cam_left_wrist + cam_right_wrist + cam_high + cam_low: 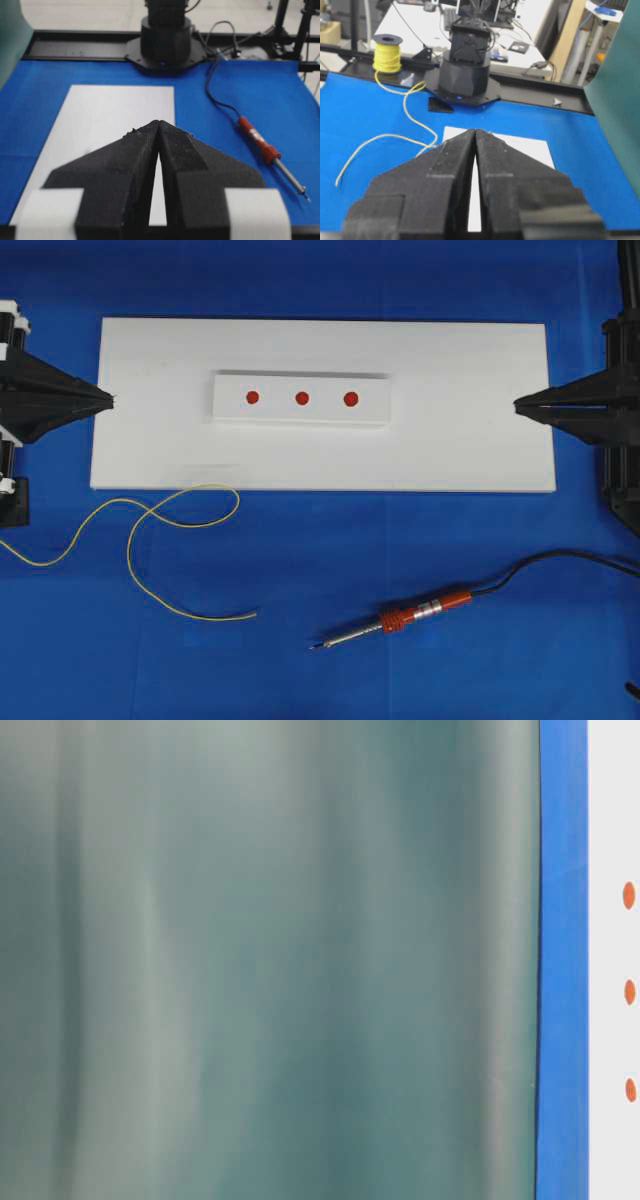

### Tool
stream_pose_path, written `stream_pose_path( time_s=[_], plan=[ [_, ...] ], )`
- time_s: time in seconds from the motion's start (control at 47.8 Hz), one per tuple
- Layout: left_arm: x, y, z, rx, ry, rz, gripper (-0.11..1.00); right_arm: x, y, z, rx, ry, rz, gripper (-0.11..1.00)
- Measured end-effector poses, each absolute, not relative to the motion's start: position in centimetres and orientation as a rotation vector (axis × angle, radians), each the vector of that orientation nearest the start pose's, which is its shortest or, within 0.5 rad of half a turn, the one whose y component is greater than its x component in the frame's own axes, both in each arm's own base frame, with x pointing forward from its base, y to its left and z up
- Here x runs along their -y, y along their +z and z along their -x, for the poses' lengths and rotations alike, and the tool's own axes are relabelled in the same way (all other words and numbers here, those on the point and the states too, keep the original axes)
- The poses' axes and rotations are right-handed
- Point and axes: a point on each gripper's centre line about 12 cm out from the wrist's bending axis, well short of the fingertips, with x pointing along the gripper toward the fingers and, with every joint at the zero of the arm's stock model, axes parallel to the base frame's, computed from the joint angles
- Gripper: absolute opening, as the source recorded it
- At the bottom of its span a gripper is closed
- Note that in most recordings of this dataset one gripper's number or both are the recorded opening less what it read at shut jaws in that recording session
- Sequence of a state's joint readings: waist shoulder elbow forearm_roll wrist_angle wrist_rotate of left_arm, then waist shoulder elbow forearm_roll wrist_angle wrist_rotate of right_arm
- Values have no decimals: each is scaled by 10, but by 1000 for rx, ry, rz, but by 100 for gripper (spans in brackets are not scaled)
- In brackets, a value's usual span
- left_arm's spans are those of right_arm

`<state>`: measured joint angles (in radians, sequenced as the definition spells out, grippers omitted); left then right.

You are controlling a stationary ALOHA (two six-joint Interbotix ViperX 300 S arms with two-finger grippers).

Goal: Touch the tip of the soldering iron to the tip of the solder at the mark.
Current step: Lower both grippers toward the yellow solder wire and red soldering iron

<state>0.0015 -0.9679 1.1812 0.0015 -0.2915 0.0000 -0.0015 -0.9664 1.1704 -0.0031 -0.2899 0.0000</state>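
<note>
The soldering iron [415, 617] lies on the blue cloth in front of the board, right of centre, its dark tip pointing left; the left wrist view shows the soldering iron [261, 145] too. The thin yellow solder [158, 513] curls in loose loops at the front left, one end near the middle; the right wrist view also catches the solder [410, 112]. Three red marks [301, 397] sit on a raised white block. My left gripper [112, 399] is shut and empty at the board's left edge. My right gripper [517, 406] is shut and empty at the right edge.
A large white board [450, 450] carries the small block [300, 415]. The iron's black cord [560, 560] runs off to the right. A yellow solder spool [387, 52] stands beside the far arm's base. A green sheet [270, 960] fills most of the table-level view.
</note>
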Motion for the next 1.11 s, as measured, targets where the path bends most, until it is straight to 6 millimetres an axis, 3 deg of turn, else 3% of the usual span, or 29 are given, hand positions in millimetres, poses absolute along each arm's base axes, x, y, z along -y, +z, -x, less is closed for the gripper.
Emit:
stream_pose_path(
  time_s=[0.126,0.398,0.502,0.607,0.691,0.816,0.921,1.109],
  plan=[
    [11,291,-198,74,-54,40,1,-8,293,-201,63,41,-9,-6],
    [38,284,-197,45,-190,49,2,-42,282,-206,-23,200,-59,-3],
    [49,277,-198,24,-242,48,2,-54,276,-208,-56,253,-86,9],
    [63,272,-201,25,-305,49,3,-67,267,-211,-99,301,-129,33],
    [76,266,-204,16,-358,48,21,-78,260,-214,-146,340,-154,58],
    [93,250,-209,-49,-415,37,60,-88,247,-222,-214,358,-169,90],
    [104,232,-214,-118,-447,18,83,-96,234,-226,-269,374,-160,90],
    [115,203,-224,-218,-466,7,80,-106,214,-233,-348,380,-173,89]
  ],
)
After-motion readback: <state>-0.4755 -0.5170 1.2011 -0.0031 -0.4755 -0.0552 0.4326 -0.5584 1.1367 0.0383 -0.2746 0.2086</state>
